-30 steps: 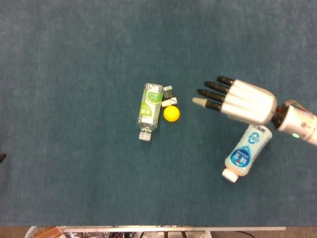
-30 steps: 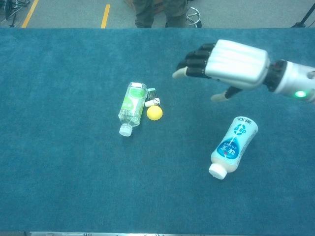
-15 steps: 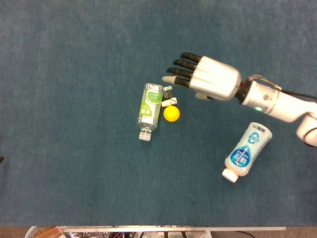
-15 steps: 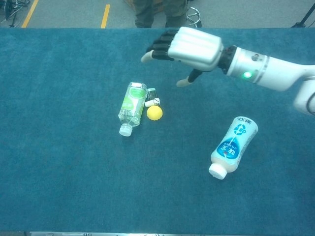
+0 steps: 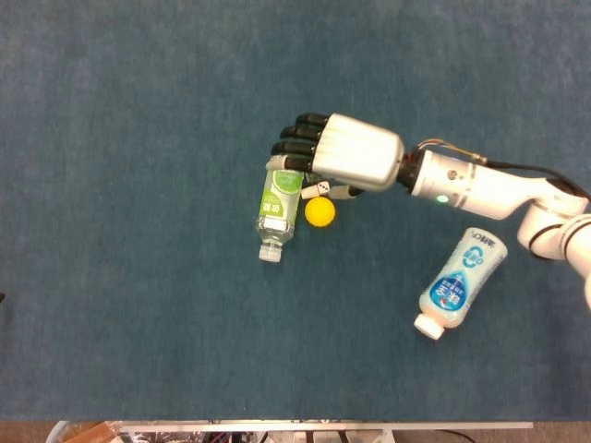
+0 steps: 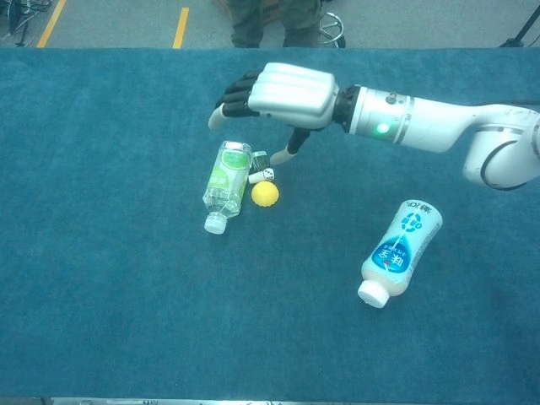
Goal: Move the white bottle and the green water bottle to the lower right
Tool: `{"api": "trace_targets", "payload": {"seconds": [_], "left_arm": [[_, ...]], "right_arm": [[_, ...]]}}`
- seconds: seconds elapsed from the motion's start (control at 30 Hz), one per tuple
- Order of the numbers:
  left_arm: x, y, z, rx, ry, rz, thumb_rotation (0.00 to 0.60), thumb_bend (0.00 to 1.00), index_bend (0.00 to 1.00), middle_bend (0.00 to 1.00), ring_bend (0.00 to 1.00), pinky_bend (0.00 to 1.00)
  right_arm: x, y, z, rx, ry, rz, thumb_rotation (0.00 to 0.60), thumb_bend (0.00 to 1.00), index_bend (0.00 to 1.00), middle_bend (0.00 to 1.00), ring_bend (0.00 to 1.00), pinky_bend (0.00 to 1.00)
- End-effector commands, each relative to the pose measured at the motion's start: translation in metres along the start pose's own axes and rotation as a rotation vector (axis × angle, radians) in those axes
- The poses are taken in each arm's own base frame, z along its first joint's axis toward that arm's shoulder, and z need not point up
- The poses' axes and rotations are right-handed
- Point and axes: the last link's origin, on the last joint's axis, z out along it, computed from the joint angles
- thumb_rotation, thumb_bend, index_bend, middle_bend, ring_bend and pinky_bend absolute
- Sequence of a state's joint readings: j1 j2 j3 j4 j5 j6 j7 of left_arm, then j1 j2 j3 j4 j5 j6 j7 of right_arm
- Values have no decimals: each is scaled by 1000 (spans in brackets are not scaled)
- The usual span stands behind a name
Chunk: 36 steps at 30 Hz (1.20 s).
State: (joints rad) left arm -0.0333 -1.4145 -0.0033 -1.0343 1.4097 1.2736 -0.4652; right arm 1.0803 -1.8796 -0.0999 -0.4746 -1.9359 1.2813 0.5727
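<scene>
The green-labelled water bottle lies on its side near the middle of the blue cloth, cap toward the near edge. My right hand hovers over the bottle's base end with fingers spread, holding nothing. In the chest view its thumb points down toward the small items beside the bottle. The white bottle with a blue label lies on its side at the lower right, away from the hand. My left hand is not visible in either view.
A yellow ball, a white die and a small dark-capped piece lie just right of the green bottle, under the hand. Blue cloth covers the table; a person's legs stand beyond the far edge.
My right hand has swept left from above the white bottle to over the green bottle's base end. Both bottles and the small items stayed put.
</scene>
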Motion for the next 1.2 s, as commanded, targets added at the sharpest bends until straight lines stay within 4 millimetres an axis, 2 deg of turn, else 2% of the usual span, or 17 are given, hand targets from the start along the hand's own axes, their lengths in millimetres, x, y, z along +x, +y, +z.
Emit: {"api": "trace_targets", "payload": {"seconds": [0.03, 0.23, 0.57, 1.2], "left_arm": [[1, 2, 0, -15, 1, 11, 600, 73, 456, 271, 344, 477], [4, 11, 5, -59, -20, 63, 600, 74, 456, 271, 344, 477], [4, 26, 12, -121, -37, 110, 600, 73, 456, 271, 344, 477], [32, 75, 35, -284, 20, 219, 600, 73, 456, 271, 345, 477]], "right_arm": [[-2, -3, 8, 16, -17, 11, 600, 0, 248, 286, 222, 283], [-5, -9, 21, 39, -26, 25, 600, 0, 248, 287, 222, 283], [-14, -19, 31, 77, -64, 27, 600, 0, 248, 287, 222, 285], [-20, -23, 38, 86, -88, 22, 600, 0, 258, 287, 222, 285]]}}
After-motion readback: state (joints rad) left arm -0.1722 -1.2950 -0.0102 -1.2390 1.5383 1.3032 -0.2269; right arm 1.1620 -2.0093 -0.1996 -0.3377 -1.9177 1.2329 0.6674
